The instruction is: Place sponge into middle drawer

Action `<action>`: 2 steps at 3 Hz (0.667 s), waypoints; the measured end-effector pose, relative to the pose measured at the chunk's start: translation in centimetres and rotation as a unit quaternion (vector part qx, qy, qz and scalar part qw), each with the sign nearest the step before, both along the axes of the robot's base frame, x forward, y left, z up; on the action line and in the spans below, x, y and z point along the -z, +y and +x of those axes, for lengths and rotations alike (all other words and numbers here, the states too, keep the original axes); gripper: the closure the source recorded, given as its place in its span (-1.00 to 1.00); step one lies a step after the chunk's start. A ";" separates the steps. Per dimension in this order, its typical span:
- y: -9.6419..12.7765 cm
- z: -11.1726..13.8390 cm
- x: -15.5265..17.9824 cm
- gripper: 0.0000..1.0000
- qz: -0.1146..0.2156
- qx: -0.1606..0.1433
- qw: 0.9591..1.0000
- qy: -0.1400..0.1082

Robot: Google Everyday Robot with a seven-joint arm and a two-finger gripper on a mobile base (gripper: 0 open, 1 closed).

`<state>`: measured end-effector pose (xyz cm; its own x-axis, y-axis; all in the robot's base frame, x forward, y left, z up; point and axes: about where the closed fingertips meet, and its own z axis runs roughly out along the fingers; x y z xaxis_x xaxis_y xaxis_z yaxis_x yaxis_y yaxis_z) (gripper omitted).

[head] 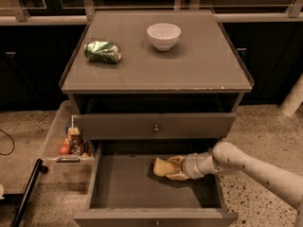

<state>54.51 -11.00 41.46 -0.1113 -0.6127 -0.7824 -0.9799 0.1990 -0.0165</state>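
The middle drawer (118,186) is pulled out at the bottom of the cabinet, a grey-brown tray with a dark flat bottom. My gripper (176,167) reaches into it from the right on a pale arm and is shut on the pale-yellow sponge (162,166). The sponge sits low over the drawer's bottom, right of its middle; I cannot tell whether it touches the bottom. The gripper's fingers cover the sponge's right part.
A white bowl (164,35) and a green can (102,51) lying on its side stand on the cabinet top (189,70). The upper drawer front with a brass knob (155,127) is closed. A clear bin (71,141) with small items sits on the floor at left.
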 end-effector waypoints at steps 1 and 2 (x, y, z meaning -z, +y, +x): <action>0.0 0.6 2.4 1.00 -0.006 -0.016 1.000 -0.006; -0.4 0.9 3.7 1.00 -0.016 -0.014 1.000 -0.012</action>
<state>55.45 -11.38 37.75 -0.0747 -0.6394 -0.7652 -0.9842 0.1708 -0.0466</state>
